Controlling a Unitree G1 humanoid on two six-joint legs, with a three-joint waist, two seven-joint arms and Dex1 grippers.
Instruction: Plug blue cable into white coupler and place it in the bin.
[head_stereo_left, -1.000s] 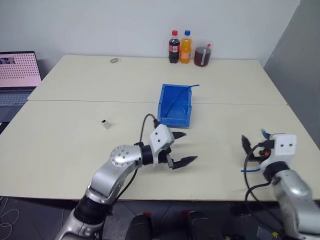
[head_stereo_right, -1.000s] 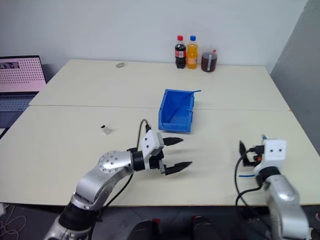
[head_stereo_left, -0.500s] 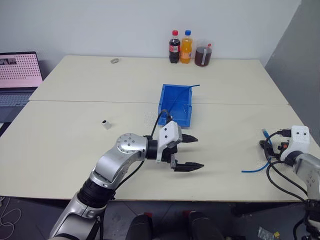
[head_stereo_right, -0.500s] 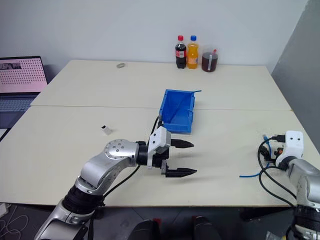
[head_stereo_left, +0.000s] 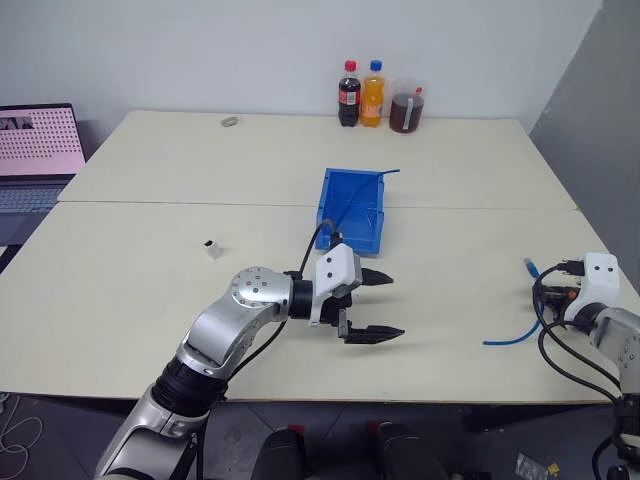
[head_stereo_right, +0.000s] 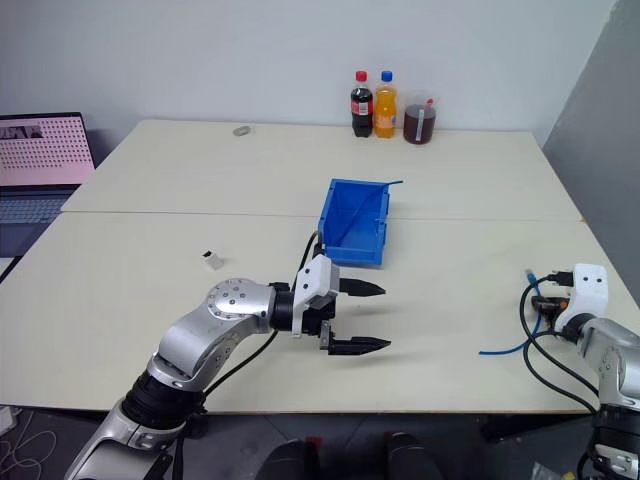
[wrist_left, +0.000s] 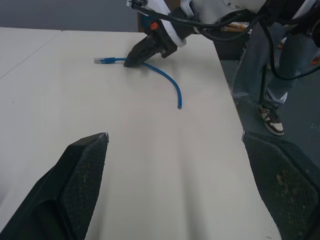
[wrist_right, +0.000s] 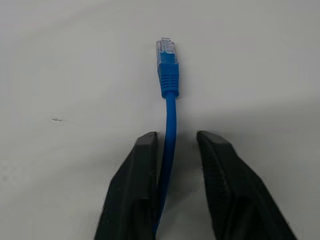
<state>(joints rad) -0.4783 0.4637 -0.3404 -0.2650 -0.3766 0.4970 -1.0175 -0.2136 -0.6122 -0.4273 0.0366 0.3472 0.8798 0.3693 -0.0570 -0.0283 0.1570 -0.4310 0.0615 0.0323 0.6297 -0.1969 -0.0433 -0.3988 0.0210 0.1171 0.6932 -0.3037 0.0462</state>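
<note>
- Currently the step in hand looks like the pickup of the blue cable (wrist_right: 168, 125) – right gripper (wrist_right: 175, 145) sits low at the table's (head_stereo_left: 150, 300) right edge, fingers (wrist_right: 137, 185) on either side of the cord just behind the clear plug
- Right fingers are narrowed around the cable, one touching it, a small gap on the other side – reads as a grasp closing or just made; cable lies on the tabletop, not lifted
- Rest of the cord curves back toward the near edge, free end loose on the table; seen plainly from the left wrist view
- Left gripper (head_stereo_left: 368, 305) hangs over the table's middle near the front, fingers spread wide, nothing between them, pointing toward the right arm
- White coupler (head_stereo_left: 210, 248) sits alone on the left part of the table, well apart from both grippers, untouched
- Bin (head_stereo_left: 351, 210) stands mid-table beyond the left gripper, its lower lip facing the robot; a thin blue strand rests on its far rim – can't tell what that is
- Bottles (head_stereo_left: 360, 95) and a laptop (head_stereo_left: 35, 150) at the far and left edges, not involved
- Progress: early – nothing plugged, nothing binned
- Next move calls for: firm the pinch, lift the plug end clear, keep the plug sticking out past the fingertips so it can meet the socket; left arm has to fetch the coupler
- Risk: cord slips or twists in the pinch, so the plug ends up pointing the wrong way
</note>
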